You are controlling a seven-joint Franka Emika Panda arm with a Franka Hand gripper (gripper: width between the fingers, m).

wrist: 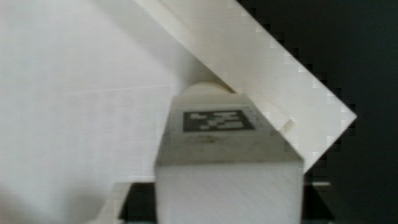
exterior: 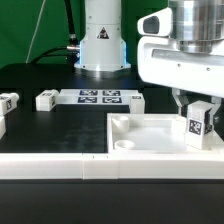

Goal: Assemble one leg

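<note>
My gripper (exterior: 197,112) is shut on a leg (exterior: 197,126), a small white block with a black-and-white tag, held upright over the right part of the large white square panel (exterior: 140,140). In the wrist view the leg (wrist: 221,140) fills the middle between the dark fingers (wrist: 146,200), its tag facing the camera, just at the panel's raised rim (wrist: 267,70). Whether the leg's lower end touches the panel is hidden. Another leg (exterior: 46,99) lies on the table left of the marker board, and a further one (exterior: 8,101) at the far left.
The marker board (exterior: 100,97) lies flat behind the panel, with a small white part (exterior: 135,100) at its right end. The robot's base (exterior: 103,40) stands at the back. A white rail (exterior: 60,166) runs along the table's front.
</note>
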